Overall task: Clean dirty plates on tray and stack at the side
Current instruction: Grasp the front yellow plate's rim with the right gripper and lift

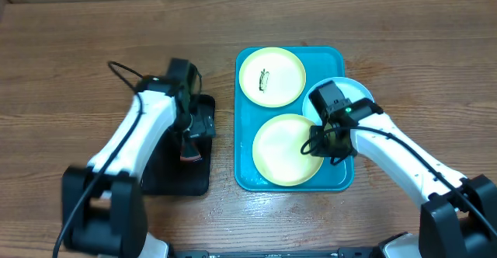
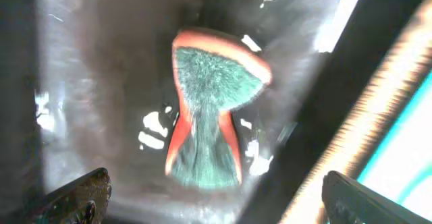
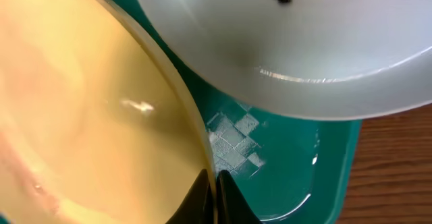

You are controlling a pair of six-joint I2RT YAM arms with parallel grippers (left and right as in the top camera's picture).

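Right arm reaching across the tray [image 1: 245, 118], left arm beside it.
Only the wrist view is showing the right pincer [image 3: 213, 187] pinching the near plate [image 1: 283, 149] by its rim. Left pincer [image 2: 216, 200] is hovering spread over a brush [image 2: 209, 96]. Far plate [image 1: 272, 75] is sitting on the tray, pale plate [image 1: 363, 95] at its right edge.

In the tray [image 1: 245, 122], a far plate [image 1: 272, 75] sits behind a near plate [image 1: 281, 151], a third plate [image 1: 359, 93] over its right rim. A smaller tray [image 1: 177, 176] lies left.
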